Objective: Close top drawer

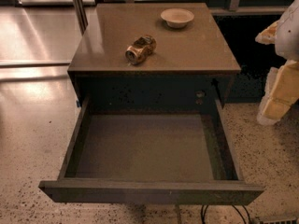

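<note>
**Fig. 1, camera view.** Gripper (279, 85): pale cream assembly at right edge of frame, mid-height, partly cut off by the frame. It is open, and nothing is seen in its hold. It sits apart from the cabinet, w/ no contact on any part.

Top drawer (149, 191): pulled far out toward the bottom of the frame, grey interior bare, flat front spanning the lower centre. Cabinet top (201, 50), upper centre, carries a gold can (140, 49) lying on its side and a small bowl (177, 17) behind it.

Likely risks:
- **Off-centre push.** The gripper is off to the right, so contact near the right corner of the front could skew the drawer on its slides and jam it part-way.
- **Hard shove.** A hard push could jolt the cabinet, and the can, on its side, may roll.
- **Low approach.** Coming in low could snag the cables (233, 213) on the floor at lower right.
</note>
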### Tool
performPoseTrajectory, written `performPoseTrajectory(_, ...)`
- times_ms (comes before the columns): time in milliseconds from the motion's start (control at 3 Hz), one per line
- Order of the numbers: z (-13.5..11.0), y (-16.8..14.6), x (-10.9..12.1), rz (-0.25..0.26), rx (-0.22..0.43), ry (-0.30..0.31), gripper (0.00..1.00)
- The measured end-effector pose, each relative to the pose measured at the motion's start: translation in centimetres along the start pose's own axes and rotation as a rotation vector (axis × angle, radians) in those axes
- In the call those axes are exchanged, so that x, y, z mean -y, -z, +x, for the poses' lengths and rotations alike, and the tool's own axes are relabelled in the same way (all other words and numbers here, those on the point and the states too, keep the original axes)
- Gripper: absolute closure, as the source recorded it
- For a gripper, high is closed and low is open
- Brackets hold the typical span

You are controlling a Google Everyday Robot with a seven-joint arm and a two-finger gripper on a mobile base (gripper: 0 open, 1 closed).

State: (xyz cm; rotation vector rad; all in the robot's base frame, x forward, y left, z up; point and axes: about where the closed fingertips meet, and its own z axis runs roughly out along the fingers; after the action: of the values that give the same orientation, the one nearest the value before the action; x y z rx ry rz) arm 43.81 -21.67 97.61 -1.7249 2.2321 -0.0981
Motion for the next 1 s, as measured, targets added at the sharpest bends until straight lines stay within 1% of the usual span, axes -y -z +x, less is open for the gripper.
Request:
performPoseTrajectory(333, 0.0, 0.0, 0.0, 0.000, 0.000, 0.000, 0.00)
performPoseTrajectory(667, 0.4, -2.0, -1.4, -0.014, 0.015, -0.019, 0.00)
performPoseTrajectory(1000, 1.3, -6.3, -4.7, -0.068, 0.056, -0.067, 0.00)
